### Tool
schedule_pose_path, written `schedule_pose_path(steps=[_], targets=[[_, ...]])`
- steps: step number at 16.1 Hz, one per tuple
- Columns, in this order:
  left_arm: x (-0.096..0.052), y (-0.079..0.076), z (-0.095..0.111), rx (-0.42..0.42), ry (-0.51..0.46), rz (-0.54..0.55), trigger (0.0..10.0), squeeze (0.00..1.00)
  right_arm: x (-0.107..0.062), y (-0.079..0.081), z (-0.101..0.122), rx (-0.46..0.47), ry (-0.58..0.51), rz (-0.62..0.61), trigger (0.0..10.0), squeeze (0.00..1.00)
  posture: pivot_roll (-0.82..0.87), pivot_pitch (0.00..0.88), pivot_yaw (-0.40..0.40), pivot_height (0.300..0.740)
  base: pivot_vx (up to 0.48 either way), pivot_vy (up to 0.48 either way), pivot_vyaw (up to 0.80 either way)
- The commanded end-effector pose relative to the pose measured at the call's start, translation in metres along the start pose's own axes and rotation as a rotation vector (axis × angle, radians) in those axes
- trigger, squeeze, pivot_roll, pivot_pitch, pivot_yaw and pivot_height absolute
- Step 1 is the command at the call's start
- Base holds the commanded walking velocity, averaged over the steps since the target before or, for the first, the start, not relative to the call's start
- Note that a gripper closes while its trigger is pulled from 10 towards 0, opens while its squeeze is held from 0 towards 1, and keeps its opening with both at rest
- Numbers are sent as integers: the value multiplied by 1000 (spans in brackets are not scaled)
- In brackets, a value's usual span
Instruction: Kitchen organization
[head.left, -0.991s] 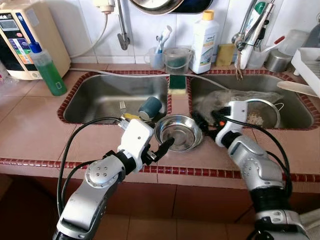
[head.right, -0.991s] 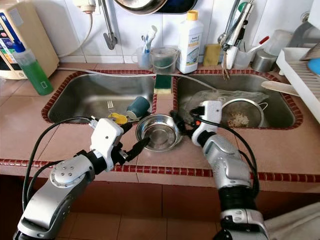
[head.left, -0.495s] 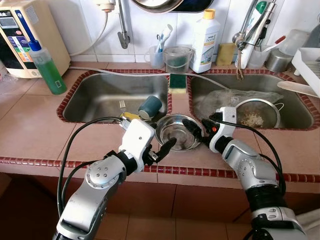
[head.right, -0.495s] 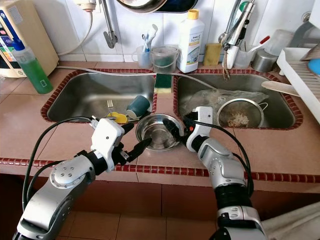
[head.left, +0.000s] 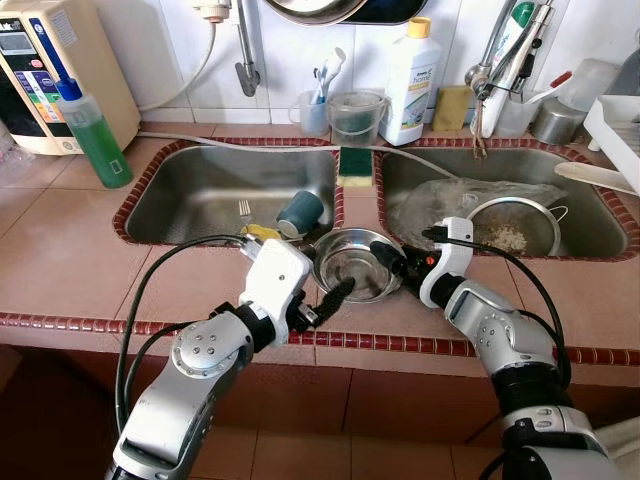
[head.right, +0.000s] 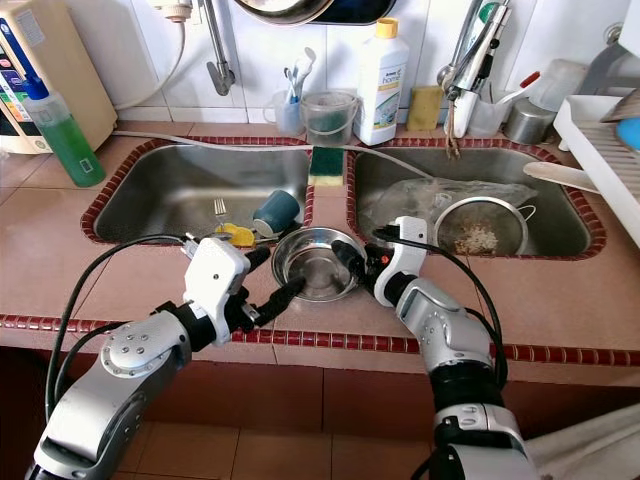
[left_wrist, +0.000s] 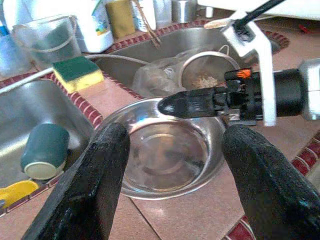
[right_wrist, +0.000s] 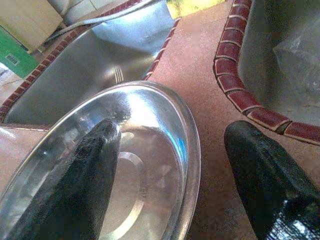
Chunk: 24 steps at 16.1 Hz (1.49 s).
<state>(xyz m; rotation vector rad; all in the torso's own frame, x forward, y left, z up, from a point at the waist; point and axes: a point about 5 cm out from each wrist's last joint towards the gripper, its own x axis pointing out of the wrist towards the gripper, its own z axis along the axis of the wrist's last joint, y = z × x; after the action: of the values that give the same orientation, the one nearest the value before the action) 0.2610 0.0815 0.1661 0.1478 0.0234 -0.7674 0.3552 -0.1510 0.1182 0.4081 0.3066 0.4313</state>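
Both grippers at the bowl, fingers spread.
Bowl (head.left: 352, 264) sat on the counter (head.left: 70, 270) between the two sinks. Right gripper (head.left: 388, 270) straddled its right rim, one finger inside, one outside. Left gripper (head.left: 335, 291) sat at its near-left rim, gripping nothing.

Shiny steel bowl (head.left: 352, 265) – matt tiled counter (head.left: 70, 260) – brushed-metal sink (head.left: 200, 195)

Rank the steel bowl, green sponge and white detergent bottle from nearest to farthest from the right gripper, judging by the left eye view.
1. Steel bowl: right gripper straddles its rim on the counter.
2. Green sponge: on the divider between the sinks.
3. White detergent bottle: against the back wall.
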Motion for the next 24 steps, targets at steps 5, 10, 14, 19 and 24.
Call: schedule_pose_path(steps=[5,10,14,19,24], targets=[[-4,-6,1,11,4,-33,10000,0,-2,-4,4,63,-4,9,0,0,-128,56,28,740,0,0,0],[-3,-5,1,14,6,-31,10000,0,-1,1,2,72,28,57,0,0,-127,49,29,740,0,0,0],[-3,-5,1,14,5,-32,10000,0,-2,1,5,100,37,87,0,0,-126,49,28,740,0,0,0],[-3,-5,2,10,4,-26,10000,0,-4,-1,15,156,-15,75,0,0,-125,54,29,740,0,0,0],[-3,-4,3,10,3,-19,10000,0,-7,-5,21,156,-53,55,0,0,-125,68,32,740,0,0,0]])
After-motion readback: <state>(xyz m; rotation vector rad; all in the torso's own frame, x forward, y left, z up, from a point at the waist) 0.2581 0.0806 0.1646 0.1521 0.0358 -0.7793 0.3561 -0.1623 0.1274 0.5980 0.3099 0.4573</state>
